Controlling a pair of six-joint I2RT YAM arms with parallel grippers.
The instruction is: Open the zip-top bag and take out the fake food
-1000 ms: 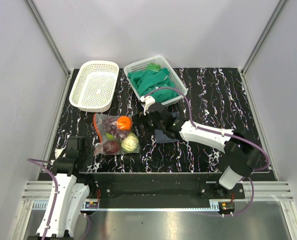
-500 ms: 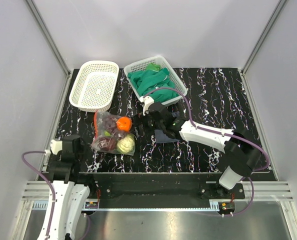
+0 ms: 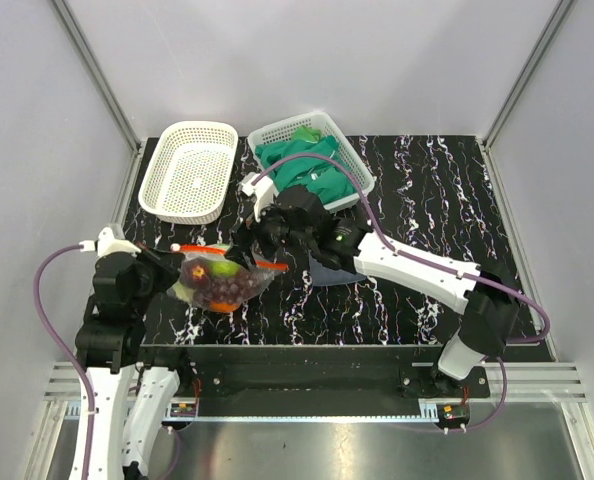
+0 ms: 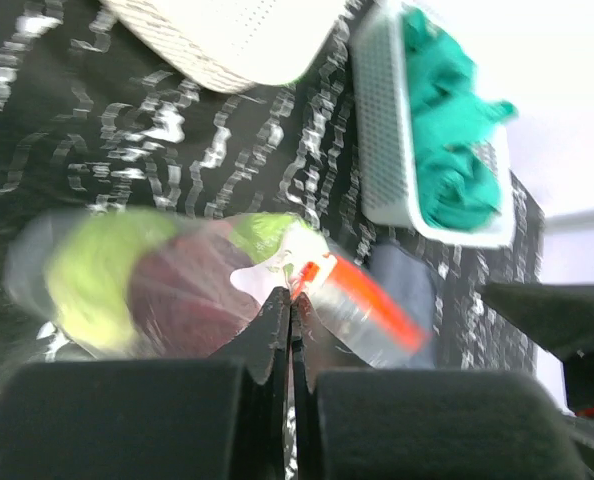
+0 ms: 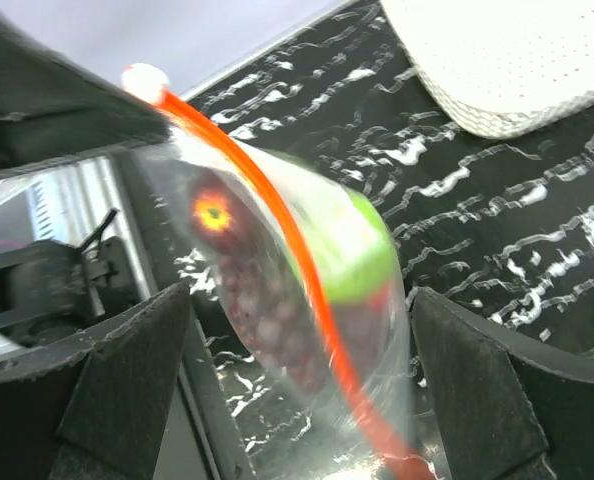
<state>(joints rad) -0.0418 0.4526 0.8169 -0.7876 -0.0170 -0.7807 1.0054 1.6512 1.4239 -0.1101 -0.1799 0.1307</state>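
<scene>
The zip-top bag [image 3: 220, 281] hangs off the table between both arms, its orange-red zip strip [image 3: 227, 252] stretched along the top. Inside it is the fake food: a green apple [image 4: 95, 270], a dark red apple [image 4: 182, 292] and dark purple grapes [image 5: 262, 300]. My left gripper [image 3: 174, 262] is shut on the bag's left corner beside the strip; the left wrist view shows its jaws [image 4: 290, 302] pinched together on the plastic. My right gripper [image 3: 261, 248] is at the bag's right end, wide open, with the strip [image 5: 302, 270] running between its fingers [image 5: 127, 385].
An empty white basket [image 3: 189, 183] stands at the back left. A white basket of green cloths [image 3: 312, 165] stands behind my right gripper. A dark grey-blue cloth [image 3: 329, 271] lies on the black marbled table [image 3: 437, 200] under the right arm.
My left arm came in from the near left edge and shut on the bag's corner. The bag rose off the table and now hangs. My right gripper moved left to its other end.
</scene>
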